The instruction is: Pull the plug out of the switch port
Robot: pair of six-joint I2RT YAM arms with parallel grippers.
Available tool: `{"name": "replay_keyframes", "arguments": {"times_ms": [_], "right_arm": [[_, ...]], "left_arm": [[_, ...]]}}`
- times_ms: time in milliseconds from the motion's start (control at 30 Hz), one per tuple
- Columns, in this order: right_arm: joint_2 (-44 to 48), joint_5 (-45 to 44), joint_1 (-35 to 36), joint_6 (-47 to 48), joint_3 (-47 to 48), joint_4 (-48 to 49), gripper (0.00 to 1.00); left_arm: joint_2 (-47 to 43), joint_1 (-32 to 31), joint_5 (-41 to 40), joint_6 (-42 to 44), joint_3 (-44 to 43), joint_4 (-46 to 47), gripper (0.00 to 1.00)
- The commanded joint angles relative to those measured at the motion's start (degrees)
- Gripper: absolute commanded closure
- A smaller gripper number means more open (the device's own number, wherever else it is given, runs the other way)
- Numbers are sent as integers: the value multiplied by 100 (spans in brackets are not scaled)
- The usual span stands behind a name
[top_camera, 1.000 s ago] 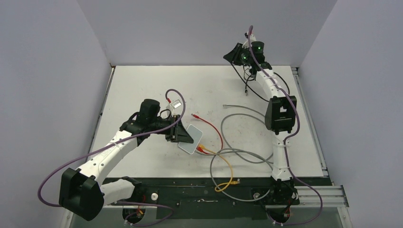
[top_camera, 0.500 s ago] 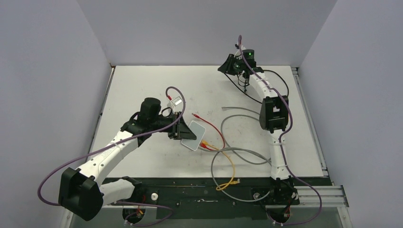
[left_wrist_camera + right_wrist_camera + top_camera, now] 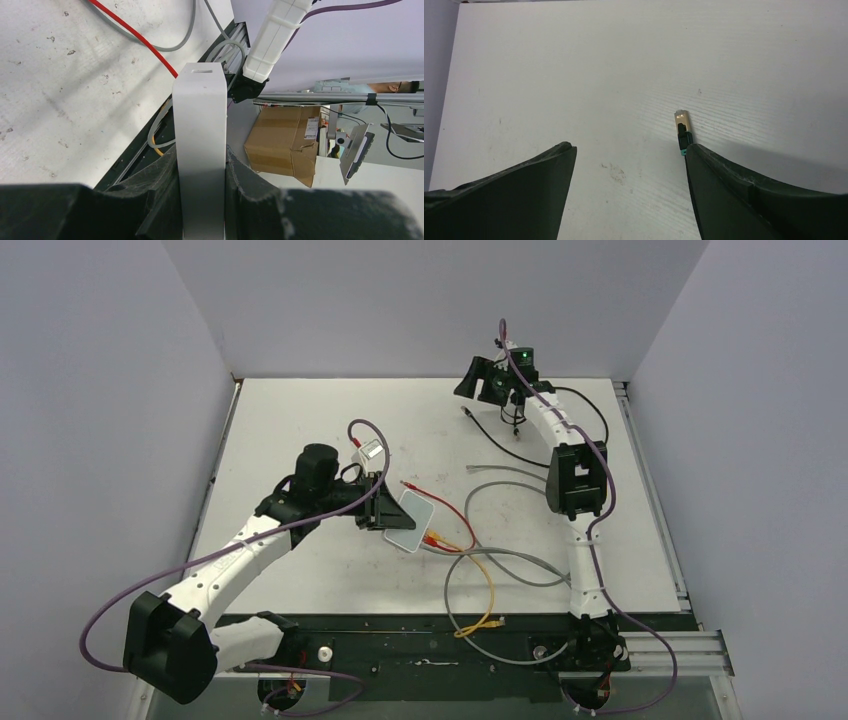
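My left gripper [image 3: 386, 512] is shut on the pale grey-white switch box [image 3: 411, 519], held roughly flat well above the table. In the left wrist view the box's narrow edge [image 3: 200, 130] stands upright between both black pads. Red and orange plugs [image 3: 432, 540] sit in the switch port edge facing near-right. At the far back my right gripper [image 3: 467, 383] hangs open. A loose plug [image 3: 682, 128] with a clear tip, on a black cable [image 3: 497, 433], lies on the table beside my right fingertip [image 3: 696, 155]; nothing is between the jaws of this gripper [image 3: 629, 146].
A red cable [image 3: 447, 508], a yellow cable [image 3: 483, 590] and a long grey cable [image 3: 500, 562] loop over the table's middle and front right. The table's dark front edge [image 3: 400, 625] runs below them. Grey walls close in the left, back and right.
The right gripper came down at the back, then opened; the black cable's plug now lies on the table. The left gripper shifted the box slightly right.
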State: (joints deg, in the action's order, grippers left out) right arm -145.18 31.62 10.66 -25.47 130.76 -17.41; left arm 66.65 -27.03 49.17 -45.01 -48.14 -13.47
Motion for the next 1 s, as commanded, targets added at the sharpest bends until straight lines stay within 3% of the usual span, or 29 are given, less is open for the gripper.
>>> {"name": "replay_keyframes", "arguments": {"times_ms": [0, 133, 633, 900, 967], "right_arm": [[631, -311, 6, 164, 138, -125, 14], [1152, -227, 13, 81, -445, -13, 10], [4038, 606, 217, -131, -4555, 380, 3], [5403, 763, 374, -285, -5735, 308, 0], [5648, 868, 375, -370, -5913, 331, 5]], "left_arm": [[-2, -40, 27, -68, -86, 405, 100], [25, -40, -91, -110, -8, 484, 100], [378, 84, -221, 143, -18, 622, 100], [742, 409, -22, 362, -253, 766, 100], [753, 509, 67, 321, -295, 970, 100]]}}
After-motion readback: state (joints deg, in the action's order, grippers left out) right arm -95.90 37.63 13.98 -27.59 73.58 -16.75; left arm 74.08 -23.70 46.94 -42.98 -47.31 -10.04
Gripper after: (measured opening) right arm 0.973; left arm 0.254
